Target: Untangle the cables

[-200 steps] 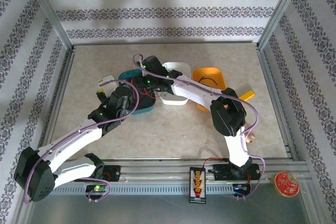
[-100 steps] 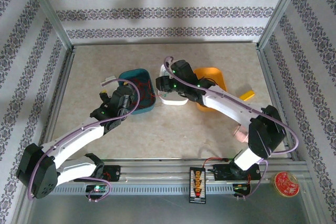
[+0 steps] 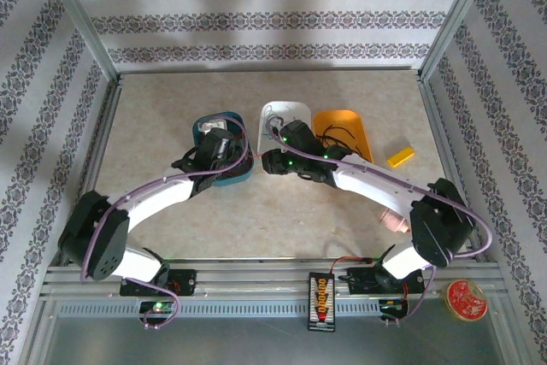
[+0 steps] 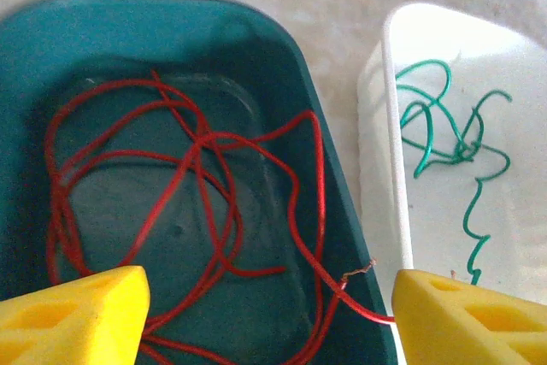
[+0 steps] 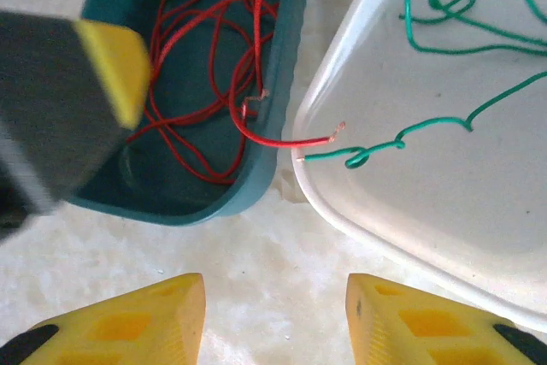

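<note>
A lab robot cell. Metal posts (image 3: pixel 81 19) and patterned panels (image 3: pixel 273 19) wall in the tabletop (image 3: pixel 282 220) beyond and beside the left claw (image 4: pixel 269 301) and right claw (image 5: pixel 275 305). Behind them, two arms (image 3: pixel 162 197) bolt to a rail (image 3: pixel 256 279).

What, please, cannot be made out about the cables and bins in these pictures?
Left wrist view: lower loops of the red cable run off the bottom edge and behind the fingertips of the left claw.
Right wrist view: a blurred black-and-yellow shape hides the left part of the teal bin; the green cable leaves the top edge.
Top view: the black cable in the orange bin is too small to trace.
</note>
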